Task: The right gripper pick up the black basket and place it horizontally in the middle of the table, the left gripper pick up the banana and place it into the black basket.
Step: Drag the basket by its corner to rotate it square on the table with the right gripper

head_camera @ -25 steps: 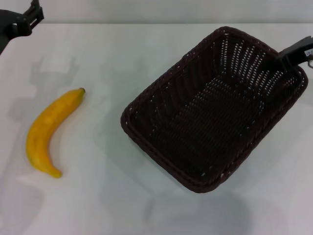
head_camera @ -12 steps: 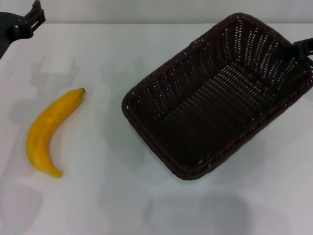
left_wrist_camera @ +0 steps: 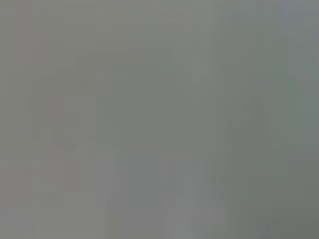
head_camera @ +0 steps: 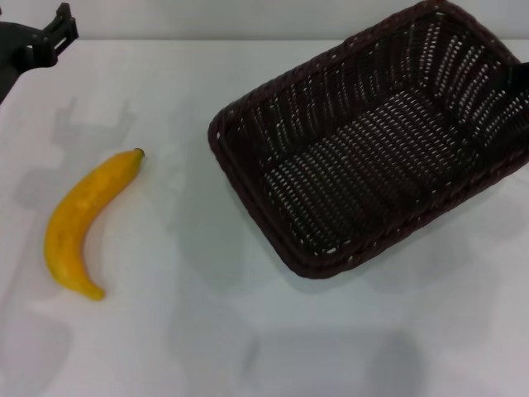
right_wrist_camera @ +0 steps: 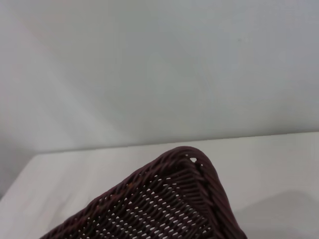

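Observation:
The black basket [head_camera: 372, 157] is at the upper right of the head view, raised and tilted, with its near left corner lowest, over the white table [head_camera: 207, 331]. My right gripper [head_camera: 522, 78] shows only as a dark piece at the picture's right edge, on the basket's far right rim. A corner of the basket's braided rim [right_wrist_camera: 169, 199] also shows in the right wrist view. The yellow banana [head_camera: 83, 219] lies flat on the table at the left, its stem tip pointing away from me. My left gripper [head_camera: 45, 37] hangs parked at the far left corner, well away from the banana.
The table's far edge meets a pale wall [right_wrist_camera: 159, 64]. The basket's shadow [head_camera: 331, 347] falls on the table in front of it. The left wrist view shows only plain grey.
The basket has risen and shifted toward the far right, tilting further as the right gripper carries it. The banana and the left arm have not moved.

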`<state>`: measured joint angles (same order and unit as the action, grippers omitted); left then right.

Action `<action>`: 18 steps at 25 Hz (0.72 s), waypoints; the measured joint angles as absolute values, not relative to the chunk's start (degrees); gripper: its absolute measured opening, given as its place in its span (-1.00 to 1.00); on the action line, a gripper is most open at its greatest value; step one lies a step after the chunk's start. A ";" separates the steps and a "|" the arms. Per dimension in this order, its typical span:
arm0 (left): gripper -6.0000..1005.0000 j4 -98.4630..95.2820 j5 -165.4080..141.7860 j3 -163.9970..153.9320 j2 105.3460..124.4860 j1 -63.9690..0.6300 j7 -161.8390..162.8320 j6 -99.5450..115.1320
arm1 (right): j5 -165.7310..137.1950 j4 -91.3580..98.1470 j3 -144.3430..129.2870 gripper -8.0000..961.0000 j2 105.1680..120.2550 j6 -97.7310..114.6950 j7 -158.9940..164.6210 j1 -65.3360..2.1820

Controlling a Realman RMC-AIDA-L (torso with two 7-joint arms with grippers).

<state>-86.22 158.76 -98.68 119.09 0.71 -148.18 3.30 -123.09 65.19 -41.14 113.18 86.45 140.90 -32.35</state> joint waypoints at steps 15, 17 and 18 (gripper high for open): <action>0.74 -85.84 158.77 -98.68 119.09 0.79 -148.18 3.15 | -106.45 67.73 -47.56 -0.63 115.65 77.38 144.87 -20.58; 0.74 -85.62 158.89 -98.63 119.09 0.79 -148.18 3.15 | -102.94 68.05 -51.01 -0.63 115.46 74.48 144.60 -18.65; 0.74 -85.45 158.91 -98.57 119.09 0.79 -148.18 3.14 | -101.03 68.22 -53.07 -0.63 115.36 72.86 144.39 -17.65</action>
<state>-85.45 158.91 -98.57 119.09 0.79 -148.18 3.14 -101.03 68.22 -53.07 115.36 72.86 144.39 -17.65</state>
